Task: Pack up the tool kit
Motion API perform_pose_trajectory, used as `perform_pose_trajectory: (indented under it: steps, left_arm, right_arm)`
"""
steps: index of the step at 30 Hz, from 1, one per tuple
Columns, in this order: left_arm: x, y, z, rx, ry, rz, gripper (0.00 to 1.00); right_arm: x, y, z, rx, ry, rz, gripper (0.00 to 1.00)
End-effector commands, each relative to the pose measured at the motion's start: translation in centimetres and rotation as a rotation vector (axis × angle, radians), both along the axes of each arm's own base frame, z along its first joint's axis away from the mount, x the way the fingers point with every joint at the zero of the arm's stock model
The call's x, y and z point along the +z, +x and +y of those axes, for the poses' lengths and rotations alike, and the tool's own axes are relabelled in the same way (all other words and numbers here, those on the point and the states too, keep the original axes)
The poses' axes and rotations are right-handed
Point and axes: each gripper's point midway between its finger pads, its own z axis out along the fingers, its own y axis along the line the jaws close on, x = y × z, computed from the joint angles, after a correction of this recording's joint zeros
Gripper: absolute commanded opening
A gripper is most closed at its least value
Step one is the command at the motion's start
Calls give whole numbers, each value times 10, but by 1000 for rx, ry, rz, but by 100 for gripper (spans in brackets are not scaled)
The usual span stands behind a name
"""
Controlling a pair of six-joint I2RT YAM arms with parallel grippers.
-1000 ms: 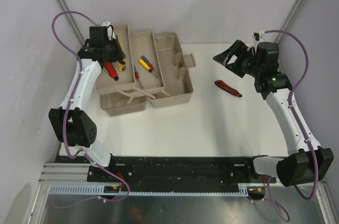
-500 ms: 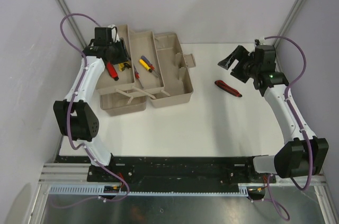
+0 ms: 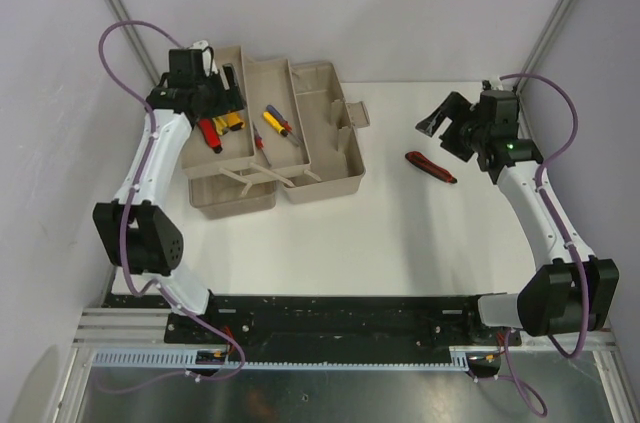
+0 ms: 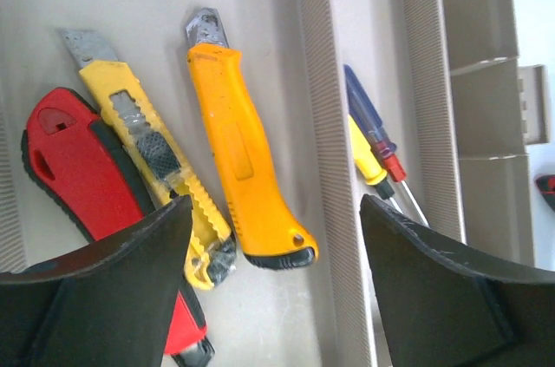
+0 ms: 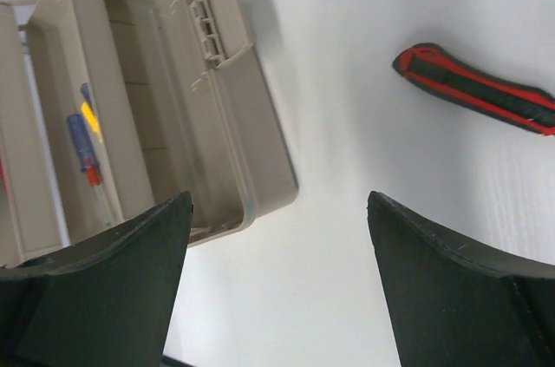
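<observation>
"Beige plastic toolbox (image 3: 322, 158), trays fanned out, and both sets of jaws stand apart with nothing in them. Which arm has the job?"

"The right one, most likely. The right gripper (image 3: 440, 115) hangs above the white table (image 3: 400, 233) on the latch side of the toolbox. The only loose piece, a red-and-black utility knife (image 3: 430, 167), lies flat there, well apart from the toolbox and near the gripper."

"And the left gripper (image 4: 275, 206)?"

"It hovers over the toolbox's outermost tray. An orange-yellow utility knife (image 4: 247, 167), a yellow snap-blade knife (image 4: 147, 150) and a red-handled cutter (image 4: 78, 159) lie side by side below it. Blue-and-yellow screwdrivers (image 4: 368, 137) sit in the next tray towards the latch."

"So how should the pick be done well?"

"The knife is long and thin. The right wrist should turn until the jaws straddle its narrow width, then come down near the middle of the handle. A grip at one end would probably let it droop or swing."

"Anything to watch?"

"The handle lies low on the table, so the fingertips must reach almost to the surface before closing. The left arm would also do well to leave the tray before the knife arrives at the toolbox."
</observation>
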Motion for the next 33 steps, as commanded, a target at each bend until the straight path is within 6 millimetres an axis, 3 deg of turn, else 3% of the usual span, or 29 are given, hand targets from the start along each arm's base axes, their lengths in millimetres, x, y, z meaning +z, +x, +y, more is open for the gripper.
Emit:
perform_pose_trajectory:
  steps: [1, 6, 9, 13, 19, 26, 33]
  left_arm:
    - [60, -13, 1, -4, -5, -150, 85]
    - [92, -26, -1, -12, -22, -225, 98]
    - [102, -35, -4, -28, -35, -248, 99]
    - [104, -47, -11, -57, -67, -250, 100]
    - [95, -60, -14, -71, -87, -230, 99]
    - [97, -65, -7, -57, -49, -246, 99]
    - [96, -65, -4, -47, -34, -245, 99]
  right_arm:
    - [-23, 10, -23, -54, -129, 20, 87]
    - [-79, 30, -52, -137, -250, 139, 85]
    - [-104, 47, -70, -215, -244, 177, 72]
    - [-119, 72, -89, -281, -189, 165, 49]
    - [-155, 94, -100, -274, -251, 233, 44]
    - [-205, 88, -98, -200, -297, 379, 31]
    - [-211, 66, -81, -87, -372, 442, 26]
